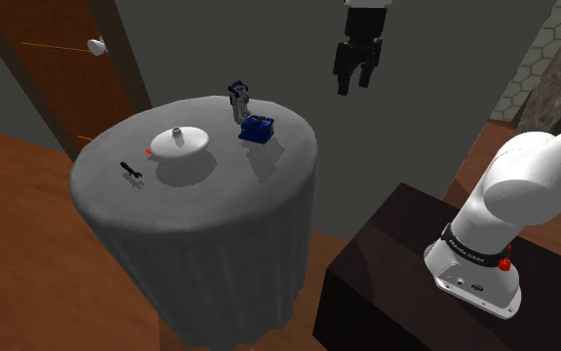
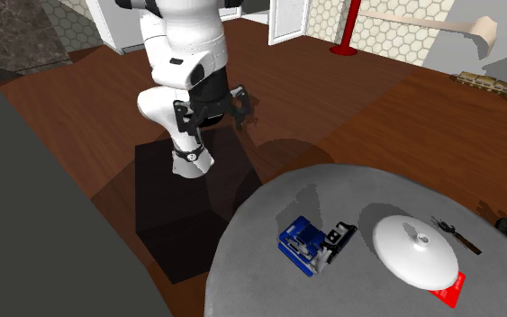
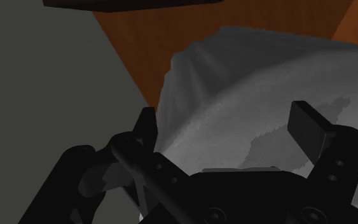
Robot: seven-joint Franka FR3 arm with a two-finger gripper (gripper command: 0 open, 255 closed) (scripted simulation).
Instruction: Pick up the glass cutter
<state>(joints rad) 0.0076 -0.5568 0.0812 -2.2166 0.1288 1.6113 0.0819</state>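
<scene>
The blue box (image 1: pixel 257 128) sits nearest my gripper (image 1: pixel 356 85); I cannot tell what is in it. Past it a white lid (image 1: pixel 180 142) lies on a red card (image 2: pixel 449 286), between me and the glass cutter (image 1: pixel 131 172), which lies farthest off on the table (image 1: pixel 218 229). My gripper hangs high, short of the table's edge, fingers spread wide, holding nothing.

Red card (image 2: pixel 452 288) mostly under the white lid (image 2: pixel 413 252)
</scene>
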